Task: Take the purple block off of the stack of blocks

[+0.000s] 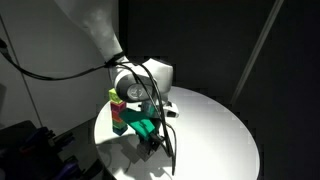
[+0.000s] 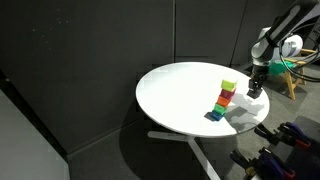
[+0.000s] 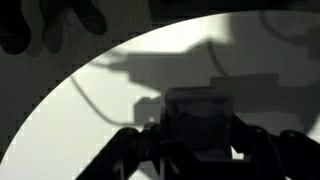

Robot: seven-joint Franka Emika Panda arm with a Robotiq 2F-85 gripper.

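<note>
Within the gripper (image 3: 200, 140), purple block (image 3: 200, 115)

smooth white table (image 2: 170, 100), matt stack of blocks (image 2: 225, 98)
the table top shows a faint sheen; behind the table, a dull dark panelled wall (image 2: 80, 50)

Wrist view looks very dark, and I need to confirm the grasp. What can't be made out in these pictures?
- Wrist view: the purple block in the part-open gripper is backlit; its colour reads only grey.
- Exterior view beside the stack of blocks: arm and cables hide part of the gripper.
- Exterior view: gripper too small to tell how firmly the purple block is held.
</note>
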